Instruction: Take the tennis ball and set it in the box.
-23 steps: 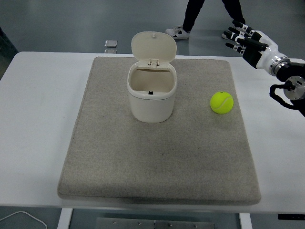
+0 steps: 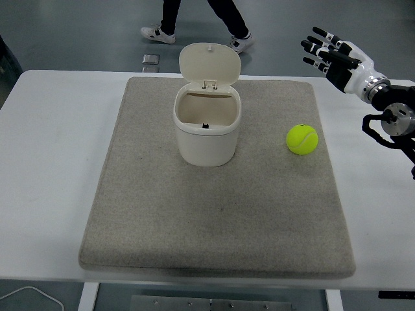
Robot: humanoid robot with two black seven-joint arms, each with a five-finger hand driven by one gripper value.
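Observation:
A yellow-green tennis ball (image 2: pixel 302 139) lies on the right side of the grey mat (image 2: pixel 214 220). The box is a cream bin (image 2: pixel 205 133) with its lid tipped up and back, standing at the mat's upper middle, its inside showing. My right hand (image 2: pixel 327 54) hovers high at the upper right, above and to the right of the ball and well apart from it. Its fingers (image 2: pixel 316 45) are spread and hold nothing. The left arm does not show.
The mat covers most of the white table (image 2: pixel 52 162). A person's legs and shoes (image 2: pixel 157 34) cross the floor beyond the far edge. A small grey square object (image 2: pixel 150 59) lies on the floor there. A white cable (image 2: pixel 29 295) loops at the bottom left.
My right hand has barely moved. The person behind the table has walked to the left. Ball and bin stayed put.

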